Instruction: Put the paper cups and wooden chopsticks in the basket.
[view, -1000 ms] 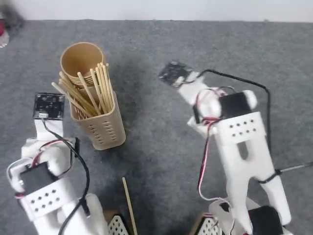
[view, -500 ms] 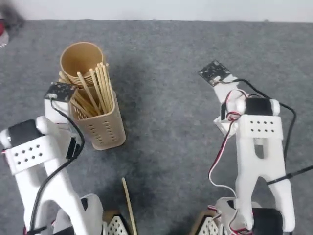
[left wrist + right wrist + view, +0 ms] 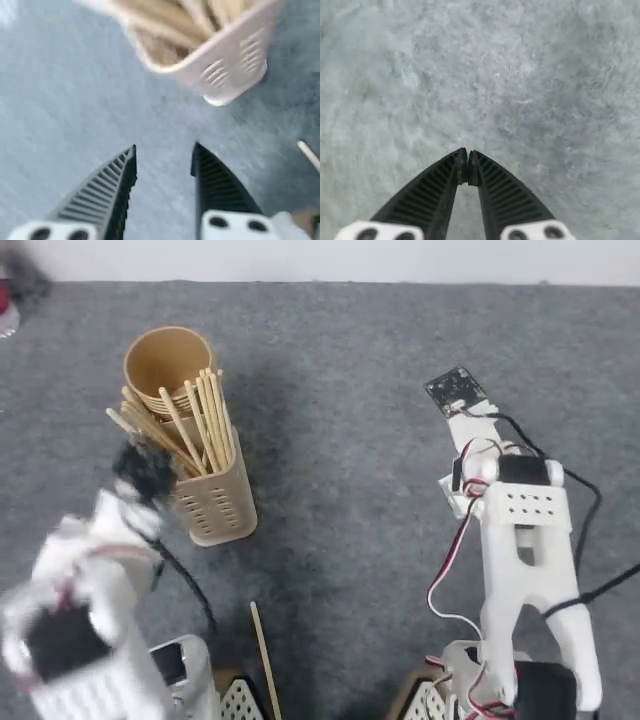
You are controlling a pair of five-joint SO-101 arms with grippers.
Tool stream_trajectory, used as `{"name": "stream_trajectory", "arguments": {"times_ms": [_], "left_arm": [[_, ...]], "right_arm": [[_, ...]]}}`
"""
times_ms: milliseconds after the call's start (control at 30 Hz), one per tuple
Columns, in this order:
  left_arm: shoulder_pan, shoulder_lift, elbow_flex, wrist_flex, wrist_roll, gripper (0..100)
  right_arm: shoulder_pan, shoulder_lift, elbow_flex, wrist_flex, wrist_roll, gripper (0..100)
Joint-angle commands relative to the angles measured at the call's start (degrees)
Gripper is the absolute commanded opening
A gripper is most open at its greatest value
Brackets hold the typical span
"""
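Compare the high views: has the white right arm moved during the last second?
Yes. The white right arm has swung rightward in the high view, away from the beige perforated basket, which has stayed put.

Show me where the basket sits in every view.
High view: basket at left of centre, holding cups and chopsticks.
Left wrist view: basket just beyond the open left claw.
Right wrist view: shut right claw over carpet.
Shared landmark: the loose chopstick lying on the carpet near the basket.
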Motion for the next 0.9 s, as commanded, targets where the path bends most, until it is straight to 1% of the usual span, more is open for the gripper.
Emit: {"name": "stream_trajectory", "arguments": {"times_ms": [0,100,267,367,433,633,667,800,867], "left_arm": [[12.1,-8.4,7.5,1.7,-7.0,19],[21.1,-5.7,13.1,1.7,-7.4,19],[34.1,5.7,10.9,1.7,-8.1,19],[38.9,13.7,10.0,1.7,-8.1,19],[40.3,18.5,9.8,1.7,-8.1,19],[39.6,28.4,8.8,1.7,-8.7,19],[40.1,29.1,8.9,1.7,-10.5,19],[42.2,29.4,10.0,1.7,-21.3,19],[42.7,29.8,11.2,1.7,-28.0,19]], "right_arm": [[0.6,-0.3,3.8,-6.9,-5.5,2.0],[0.6,-0.3,8.6,-12.2,-8.2,2.0],[0.7,-0.3,15.6,-21.0,-8.9,2.0],[0.8,-0.3,18.4,-25.6,-8.8,2.0],[0.8,-0.3,19.3,-27.1,-8.8,2.0],[0.8,-0.3,19.3,-27.5,-8.8,2.0],[0.8,-0.3,19.3,-27.6,-8.8,2.0],[0.9,-0.3,19.3,-27.6,-8.5,2.0],[0.9,-0.3,19.3,-27.6,-8.4,2.0]]}}
